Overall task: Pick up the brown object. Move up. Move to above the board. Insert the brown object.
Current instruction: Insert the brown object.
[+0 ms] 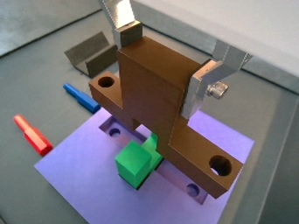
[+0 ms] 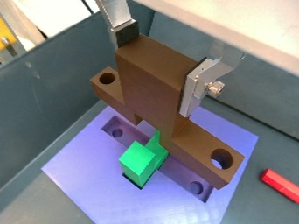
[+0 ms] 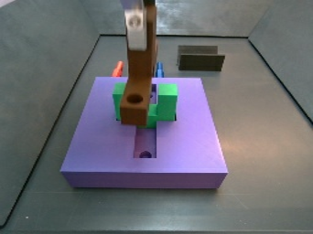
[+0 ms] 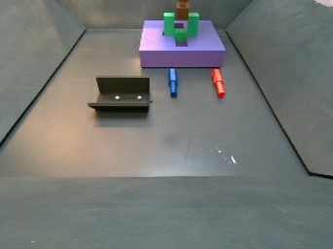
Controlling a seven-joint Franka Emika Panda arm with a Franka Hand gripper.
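Observation:
The brown object is an orange-brown T-shaped block, upright, with its crosspiece down and a round hole at each end. My gripper is shut on its upright stem, one silver finger on each side, as both wrist views show. It hangs over the purple board, right by the green U-shaped block. In a side view the brown object reaches down into the gap of the green block over the board's groove. I cannot tell whether it touches the board.
The dark fixture stands on the grey floor in front of the board. A blue stick and a red stick lie beside the board's edge. Grey walls enclose the floor.

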